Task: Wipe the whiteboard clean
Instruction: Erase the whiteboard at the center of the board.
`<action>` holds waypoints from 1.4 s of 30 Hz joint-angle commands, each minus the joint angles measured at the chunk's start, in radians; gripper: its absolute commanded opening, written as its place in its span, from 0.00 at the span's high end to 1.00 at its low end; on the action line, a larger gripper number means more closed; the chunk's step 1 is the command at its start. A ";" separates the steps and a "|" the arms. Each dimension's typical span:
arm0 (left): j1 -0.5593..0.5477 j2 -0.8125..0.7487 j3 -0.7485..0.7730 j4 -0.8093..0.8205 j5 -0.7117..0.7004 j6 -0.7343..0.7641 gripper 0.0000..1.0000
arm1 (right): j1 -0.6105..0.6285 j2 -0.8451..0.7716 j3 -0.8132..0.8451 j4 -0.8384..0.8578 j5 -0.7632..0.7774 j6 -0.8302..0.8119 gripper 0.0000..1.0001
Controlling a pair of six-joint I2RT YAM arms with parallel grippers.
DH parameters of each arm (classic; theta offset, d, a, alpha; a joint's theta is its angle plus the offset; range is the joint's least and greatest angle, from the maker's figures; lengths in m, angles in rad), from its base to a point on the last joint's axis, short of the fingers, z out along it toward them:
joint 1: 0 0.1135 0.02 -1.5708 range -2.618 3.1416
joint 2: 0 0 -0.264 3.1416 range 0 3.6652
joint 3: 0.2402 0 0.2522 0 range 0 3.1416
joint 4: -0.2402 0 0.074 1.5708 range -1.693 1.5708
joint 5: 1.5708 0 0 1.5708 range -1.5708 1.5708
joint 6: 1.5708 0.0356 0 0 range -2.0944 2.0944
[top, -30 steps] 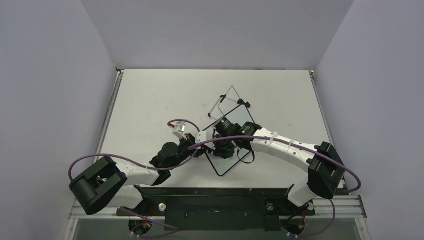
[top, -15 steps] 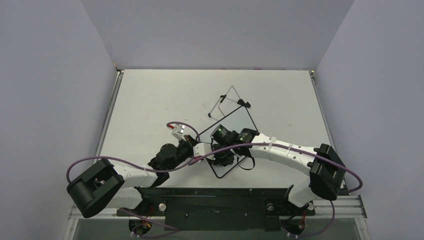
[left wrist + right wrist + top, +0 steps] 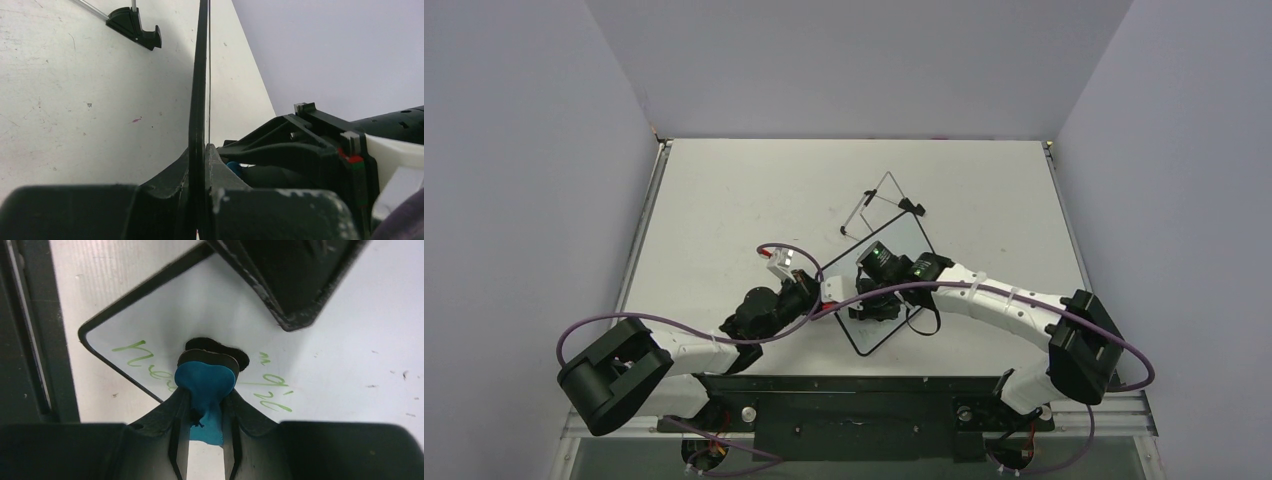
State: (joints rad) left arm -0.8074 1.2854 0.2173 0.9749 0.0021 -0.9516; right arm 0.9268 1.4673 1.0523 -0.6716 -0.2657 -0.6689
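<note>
Right wrist shows your right gripper (image 3: 205, 395) clamped on the blue eraser (image 3: 206, 377), whose tip meets the whiteboard (image 3: 165, 320). Your left gripper (image 3: 202, 170) pinches the whiteboard's edge, jaws closed tight.

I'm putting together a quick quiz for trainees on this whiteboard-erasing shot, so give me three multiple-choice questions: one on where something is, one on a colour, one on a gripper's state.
1. Where is the wire easel stand?
A. Just beyond the whiteboard's far corner.
B. On the whiteboard's near side.
C. Lying on top of the whiteboard.

2. What colour is the writing on the whiteboard?
A. Red.
B. Green.
C. Black.

3. What state is the left gripper in?
A. Open, holding nothing.
B. Shut on the easel stand.
C. Shut on the whiteboard's edge.

Answers:
1 A: the top view shows the stand past the board's far corner.
2 B: the right wrist view shows green strokes.
3 C: the left wrist view shows its jaws pinching the board's edge.
</note>
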 commanded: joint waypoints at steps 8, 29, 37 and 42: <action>-0.009 -0.036 0.014 0.139 0.041 -0.045 1.00 | 0.041 -0.012 0.033 0.158 0.161 0.153 1.00; -0.006 -0.076 -0.008 0.127 0.038 -0.029 1.00 | 0.024 -0.032 0.022 0.163 0.054 0.181 1.00; -0.006 -0.090 -0.008 0.105 0.033 -0.030 1.00 | -0.028 -0.038 -0.003 0.043 0.015 -0.001 1.00; -0.003 -0.116 -0.007 0.079 0.029 -0.027 1.00 | -0.004 -0.033 0.020 -0.094 -0.141 -0.113 1.00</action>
State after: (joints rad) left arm -0.8082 1.2236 0.1894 0.9398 0.0051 -0.9642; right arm 0.8982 1.4528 1.0485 -0.6674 -0.2794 -0.6628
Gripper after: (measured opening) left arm 0.022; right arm 0.197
